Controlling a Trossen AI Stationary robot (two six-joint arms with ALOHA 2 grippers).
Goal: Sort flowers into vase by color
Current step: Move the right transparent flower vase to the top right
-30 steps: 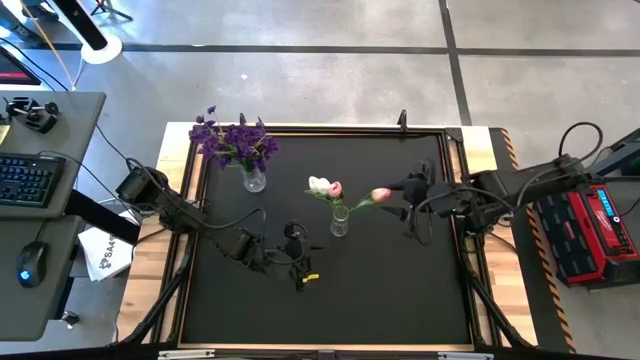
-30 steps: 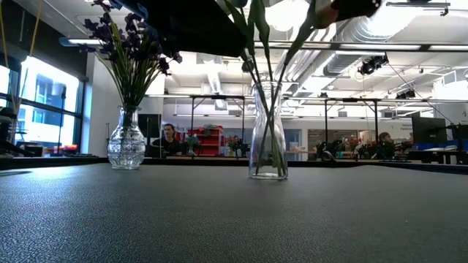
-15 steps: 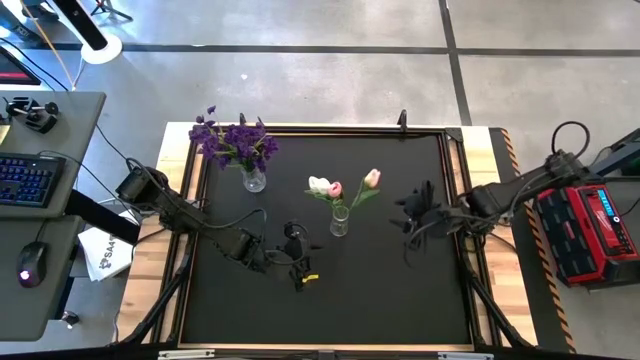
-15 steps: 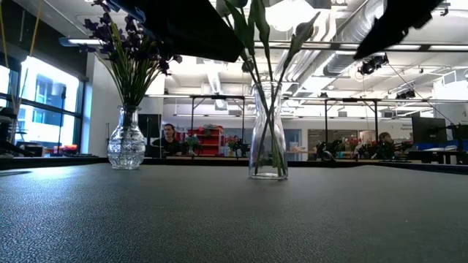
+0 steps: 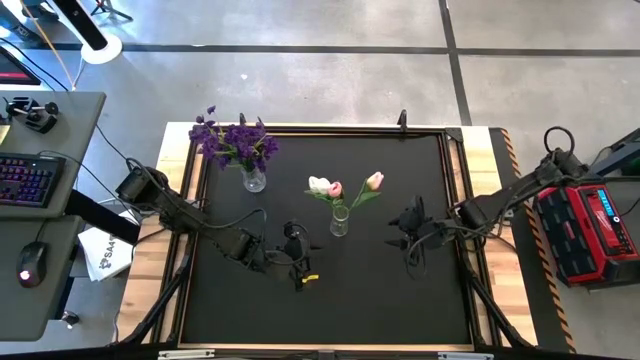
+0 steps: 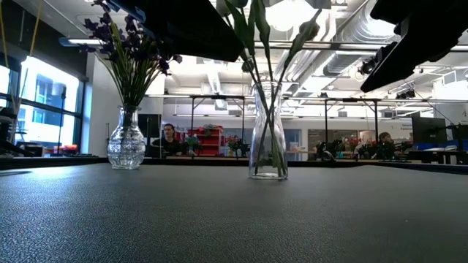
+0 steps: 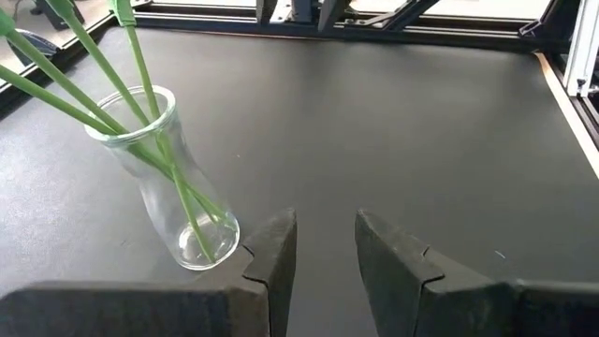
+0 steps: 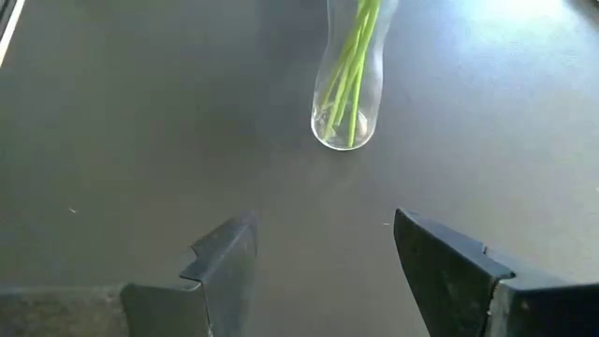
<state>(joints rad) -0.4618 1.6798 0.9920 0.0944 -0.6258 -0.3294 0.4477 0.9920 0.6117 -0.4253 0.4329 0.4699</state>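
1. From above, the light is even and bright; the black tabletop shows no hard shadows.
2. At table height, ceiling lamps and a window at the room's left glare strongly, so the arm parts overhead read as black shapes.
3. There the near tabletop is soft, and the clear vase is sharp.
4. In the right wrist view, a pale sheen lies across the mat beyond the vase, and the near fingers are blurred.

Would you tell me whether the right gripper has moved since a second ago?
Yes. The right gripper has moved toward the table's front edge.
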